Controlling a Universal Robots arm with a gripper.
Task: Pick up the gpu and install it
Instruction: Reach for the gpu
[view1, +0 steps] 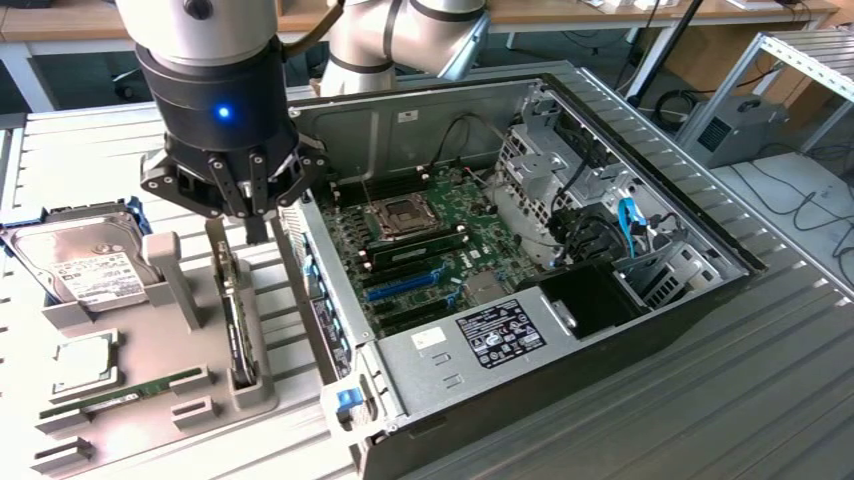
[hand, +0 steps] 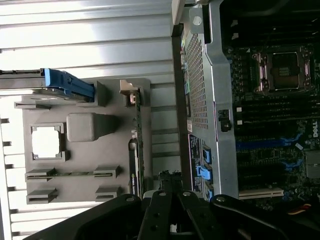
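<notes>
The gpu (view1: 236, 325) is a slim dark card standing on edge in a slot of the grey holder (view1: 160, 420), its pale bracket strip at the far end. My gripper (view1: 252, 232) hangs just above that far end, slightly toward the computer case, with its dark fingers shut and nothing visibly between them. In the wrist view the gpu (hand: 140, 145) runs as a thin edge along the holder (hand: 80, 165). There my gripper (hand: 170, 180) sits beside the card's line, between it and the case wall.
An open computer case (view1: 667, 200) with the motherboard (view1: 427, 240) lies close beside the holder. On the holder also sit a silver hard drive (view1: 80, 262), a processor chip (view1: 80, 365) and a green memory stick (view1: 127, 390). The table is ribbed metal.
</notes>
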